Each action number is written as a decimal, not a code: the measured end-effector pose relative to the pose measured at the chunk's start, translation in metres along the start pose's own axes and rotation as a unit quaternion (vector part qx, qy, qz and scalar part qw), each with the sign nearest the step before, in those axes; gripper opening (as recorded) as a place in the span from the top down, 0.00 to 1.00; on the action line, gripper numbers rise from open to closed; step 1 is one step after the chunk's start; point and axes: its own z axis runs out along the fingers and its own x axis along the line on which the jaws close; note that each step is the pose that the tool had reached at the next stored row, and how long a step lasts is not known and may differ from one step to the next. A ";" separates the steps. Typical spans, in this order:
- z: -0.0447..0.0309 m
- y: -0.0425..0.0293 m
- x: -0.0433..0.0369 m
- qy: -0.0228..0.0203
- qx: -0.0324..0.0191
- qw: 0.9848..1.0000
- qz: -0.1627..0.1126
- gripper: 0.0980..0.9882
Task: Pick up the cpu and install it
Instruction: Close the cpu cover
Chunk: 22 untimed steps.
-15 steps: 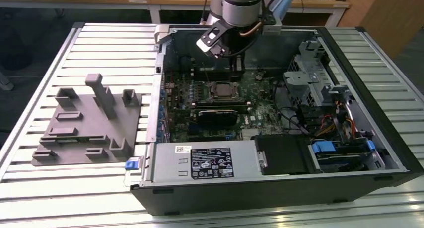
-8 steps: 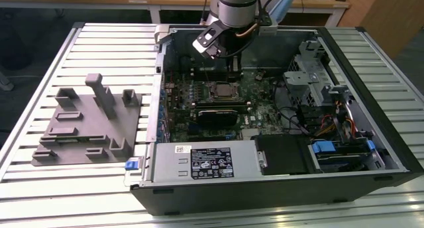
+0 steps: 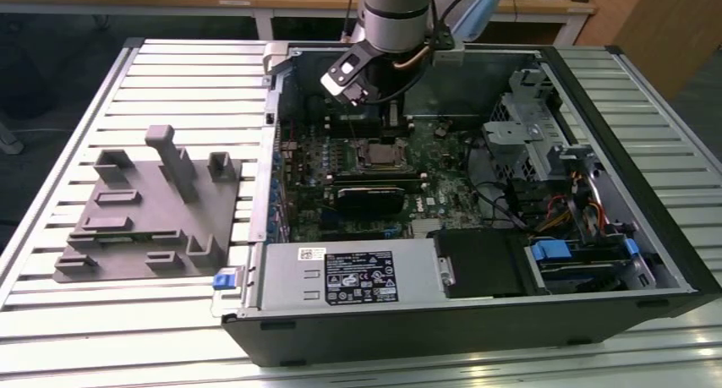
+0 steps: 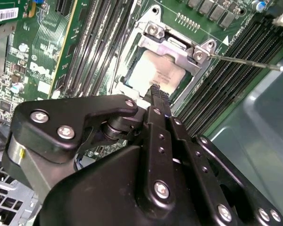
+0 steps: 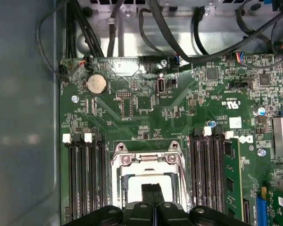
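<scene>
Step in hand, as judged: the seating stage of the install, with the pick-up done. The cpu [image 4: 153,70] lies flat inside the metal socket frame [image 4: 177,46] on the motherboard [image 5: 146,108], within the open computer case [image 3: 474,325]. The gripper [image 4: 155,89] hangs directly over the socket, tips at the chip's near edge; contact or a small gap, cannot tell. Jaws closed, the 2 fingers [image 5: 147,195] pressed flat together with nothing between them. A thin retention lever [image 4: 245,61] juts sideways from the frame; latched or not, cannot tell. Judgement: the next move calls for a straight, gentle motion, with no sideways drag across the seated chip.
</scene>
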 end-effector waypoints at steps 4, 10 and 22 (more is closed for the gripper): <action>0.0028 -0.0019 -0.0007 0.000 0.000 1.000 0.000 0.99; 0.0032 -0.0026 -0.0007 0.000 0.000 1.000 0.000 0.99; 0.0034 -0.0026 -0.0007 0.003 -0.001 0.999 -0.048 0.99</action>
